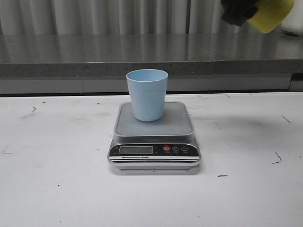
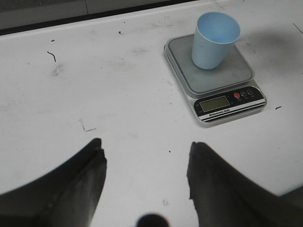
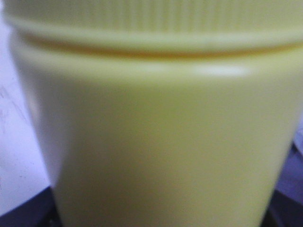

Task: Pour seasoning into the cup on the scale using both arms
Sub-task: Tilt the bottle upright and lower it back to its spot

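Yellow seasoning [image 3: 156, 127] clamped in right gripper [image 1: 239, 12]; left gripper [image 2: 147, 163] spread, cup [image 1: 147, 94] atop scale [image 1: 155, 142].

Cup on scale, mid-table, bottle up at the frame's top right.

The cup [image 1: 147, 94] stands upright on the rear of the scale [image 1: 155, 137] platform, near frame centre on the table [image 1: 57, 179]. The seasoning [image 1: 273, 13] hangs at the upper right corner, well apart from the cup, beside the right gripper [image 1: 239, 12]. Behind the table runs a ledge [image 1: 94, 54].
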Robot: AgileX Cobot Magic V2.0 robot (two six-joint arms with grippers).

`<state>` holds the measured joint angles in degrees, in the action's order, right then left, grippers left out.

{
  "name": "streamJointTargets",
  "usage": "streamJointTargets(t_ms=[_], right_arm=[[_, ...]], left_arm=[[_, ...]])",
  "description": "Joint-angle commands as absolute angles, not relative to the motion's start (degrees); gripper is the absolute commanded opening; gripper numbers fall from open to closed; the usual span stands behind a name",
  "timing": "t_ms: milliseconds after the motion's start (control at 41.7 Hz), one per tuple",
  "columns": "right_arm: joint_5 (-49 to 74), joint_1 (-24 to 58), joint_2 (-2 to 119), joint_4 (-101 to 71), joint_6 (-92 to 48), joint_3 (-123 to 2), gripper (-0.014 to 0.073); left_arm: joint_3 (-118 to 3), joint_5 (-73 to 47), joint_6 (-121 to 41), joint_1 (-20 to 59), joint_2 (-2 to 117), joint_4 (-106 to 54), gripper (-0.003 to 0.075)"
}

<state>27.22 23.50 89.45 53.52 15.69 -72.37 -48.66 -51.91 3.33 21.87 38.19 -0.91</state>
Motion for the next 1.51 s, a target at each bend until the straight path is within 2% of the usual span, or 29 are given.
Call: streamJointTargets(t_ms=[0, 216, 455, 671, 1150, 1486], right_arm=[[24.3, 19.5, 83.8, 46.3, 15.9, -74.1, 0.0256], [17.7, 12.3, 80.6, 24.3, 15.8, -67.9, 0.0256], [-2.7, 11.7, 80.0, 22.8, 15.9, -50.9, 0.0256], [-23.9, 10.3, 82.7, 22.8, 15.8, -42.7, 0.0256], [-48.5, 4.7, 96.8, 21.3, 11.4, -41.5, 0.0258], [-59.7, 2.5, 105.6, 19.6, 9.1, -41.7, 0.0258]], left_arm=[[-50.0, -47.9, 3.9, 21.9, 38.0, -1.1, 0.0386], [-50.0, -47.9, 3.9, 21.9, 38.0, -1.1, 0.0386], [-50.0, -47.9, 3.9, 21.9, 38.0, -1.1, 0.0386], [-50.0, -47.9, 3.9, 21.9, 38.0, -1.1, 0.0386], [-50.0, -47.9, 3.9, 21.9, 38.0, -1.1, 0.0386], [-50.0, -47.9, 3.9, 21.9, 38.0, -1.1, 0.0386]])
